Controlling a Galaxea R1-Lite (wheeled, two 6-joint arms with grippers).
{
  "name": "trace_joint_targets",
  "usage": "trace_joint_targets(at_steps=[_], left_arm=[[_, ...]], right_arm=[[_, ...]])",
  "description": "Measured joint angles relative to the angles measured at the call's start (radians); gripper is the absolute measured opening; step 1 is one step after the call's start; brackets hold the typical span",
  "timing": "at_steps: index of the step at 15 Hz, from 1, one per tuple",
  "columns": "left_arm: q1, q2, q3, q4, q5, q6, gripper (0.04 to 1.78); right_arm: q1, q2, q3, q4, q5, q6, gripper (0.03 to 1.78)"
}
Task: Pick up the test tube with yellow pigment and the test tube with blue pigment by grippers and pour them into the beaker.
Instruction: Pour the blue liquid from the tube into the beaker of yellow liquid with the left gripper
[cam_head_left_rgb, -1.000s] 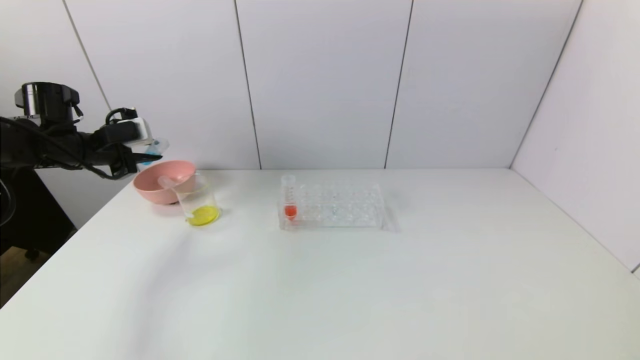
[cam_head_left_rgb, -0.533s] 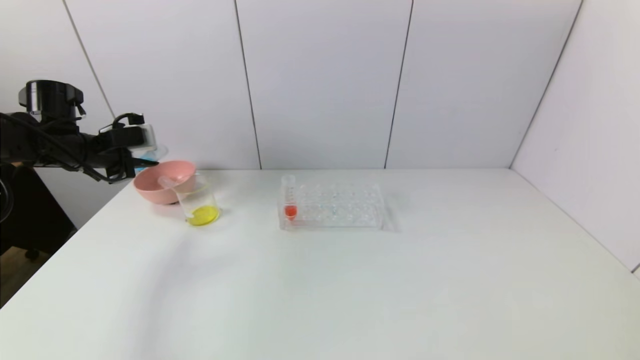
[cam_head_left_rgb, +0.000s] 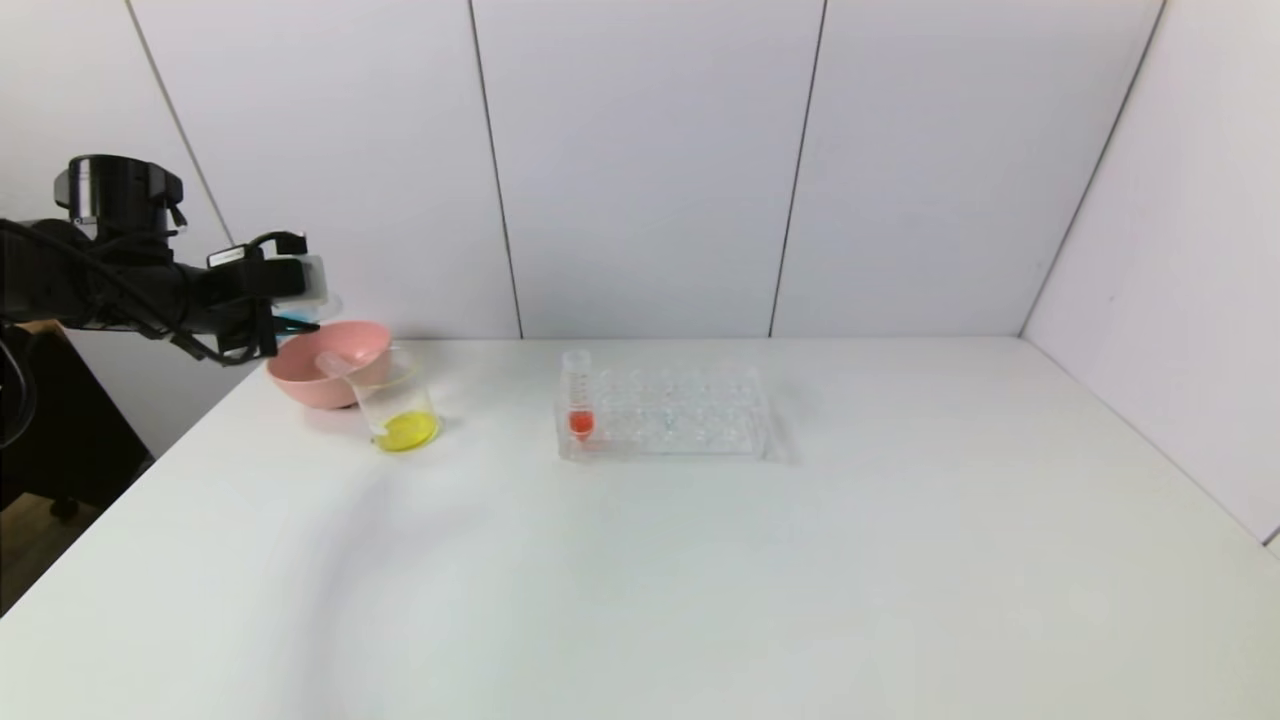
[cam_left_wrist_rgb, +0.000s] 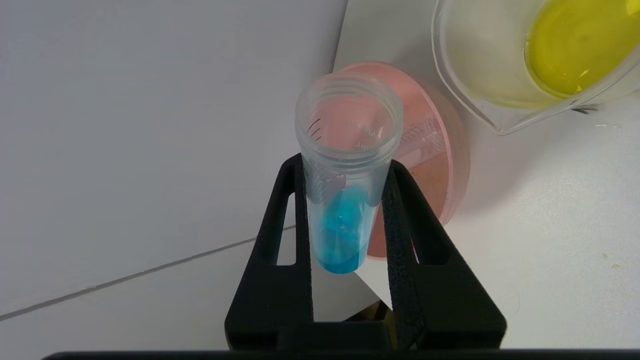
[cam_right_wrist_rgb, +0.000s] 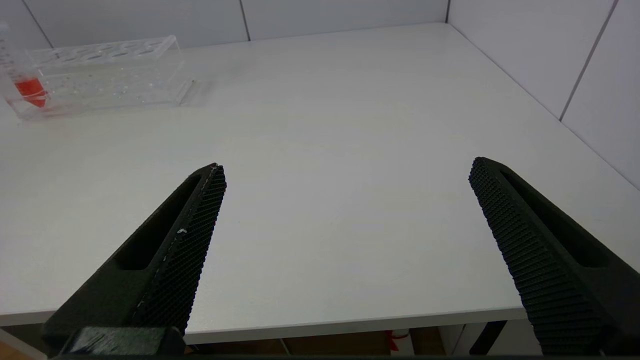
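Observation:
My left gripper (cam_head_left_rgb: 300, 322) is in the air at the table's far left, just left of the pink bowl. It is shut on the test tube with blue pigment (cam_left_wrist_rgb: 345, 225). The tube is tilted with its open mouth toward the bowl, and the blue liquid is inside it. The beaker (cam_head_left_rgb: 395, 400) stands in front of the bowl with yellow liquid in its bottom; it also shows in the left wrist view (cam_left_wrist_rgb: 480, 65). A clear tube without liquid (cam_head_left_rgb: 335, 362) lies in the bowl. No tube with yellow liquid shows. My right gripper (cam_right_wrist_rgb: 347, 170) is open and empty above the table's front edge.
The pink bowl (cam_head_left_rgb: 300, 375) sits at the far left of the white table, touching the beaker. A clear tube rack (cam_head_left_rgb: 690, 410) stands mid-table with a red-tipped tube (cam_head_left_rgb: 580, 400) at its left end. Grey wall panels close the back and right.
My left arm has shifted slightly right toward the bowl and its wrist has levelled, with the blue tube held throughout. The beaker, bowl and rack have not moved.

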Motion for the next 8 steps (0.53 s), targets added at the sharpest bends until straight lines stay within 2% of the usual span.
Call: trace_joint_targets(at_steps=[4,8], left_arm=[[-0.023,0.003,-0.001,0.000,0.051,0.036,0.44],[-0.037,0.004,-0.001,0.002,0.063,0.088,0.44]], right_arm=[[0.000,0.000,0.000,0.000,0.000,-0.001,1.77],[0.000,0.000,0.000,0.000,0.000,0.000,1.77]])
